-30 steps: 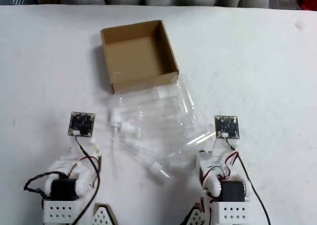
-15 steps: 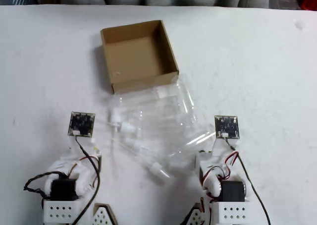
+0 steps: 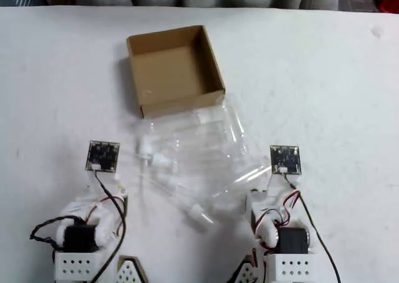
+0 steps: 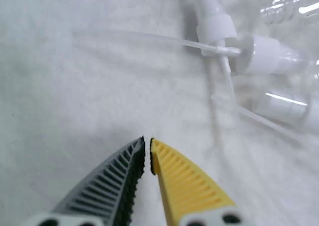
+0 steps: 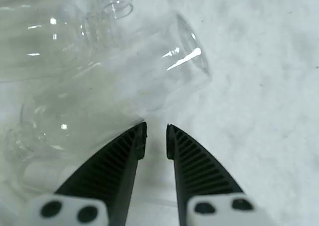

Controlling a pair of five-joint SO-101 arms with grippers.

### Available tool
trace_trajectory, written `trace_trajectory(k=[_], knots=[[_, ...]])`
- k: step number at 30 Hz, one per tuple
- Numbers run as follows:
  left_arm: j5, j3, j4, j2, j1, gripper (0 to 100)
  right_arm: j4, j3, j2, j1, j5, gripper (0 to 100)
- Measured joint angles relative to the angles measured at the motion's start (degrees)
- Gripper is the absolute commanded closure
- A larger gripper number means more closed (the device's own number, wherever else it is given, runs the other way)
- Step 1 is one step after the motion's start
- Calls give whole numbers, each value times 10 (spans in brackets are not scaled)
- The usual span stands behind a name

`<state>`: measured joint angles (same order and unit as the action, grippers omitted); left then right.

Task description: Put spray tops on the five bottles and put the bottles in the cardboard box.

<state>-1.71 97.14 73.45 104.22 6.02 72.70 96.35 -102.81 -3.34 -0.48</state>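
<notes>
Nothing moved. Left gripper (image 4: 146, 144): closed, empty; spray tops (image 4: 215, 26) lay ahead, apart. Right gripper (image 5: 155, 131): narrowly parted, empty; bottle (image 5: 139, 71) lay just beyond its tips.

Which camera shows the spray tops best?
Left wrist view: the spray tops lie close ahead, tubes plain to see. The high view has them small and pale among the bottles. The right wrist view faces bottles instead.

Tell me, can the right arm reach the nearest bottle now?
Probably yes: the bottle lies just ahead of the right gripper with nothing between them, but the fingers look too close together and would need to open wider.
</notes>
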Motion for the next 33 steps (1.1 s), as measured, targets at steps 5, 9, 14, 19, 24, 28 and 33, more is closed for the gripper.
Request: trace_trajectory(k=[5,9,14,19,24,28,33], knots=[[0,0,0,0,0,980,0,0,0,0,0,957],[0,0,0,0,0,980,0,0,0,0,0,960],[0,0,0,0,0,980,-7,0,0,0,0,961],[0,0,0,0,0,980,-97,-11,0,68,0,956],[0,0,0,0,0,980,-174,-18,0,97,73,957],[0,0,0,0,0,980,-234,-39,0,97,129,957],[0,0,0,0,0,980,-244,-102,-1,78,134,960]])
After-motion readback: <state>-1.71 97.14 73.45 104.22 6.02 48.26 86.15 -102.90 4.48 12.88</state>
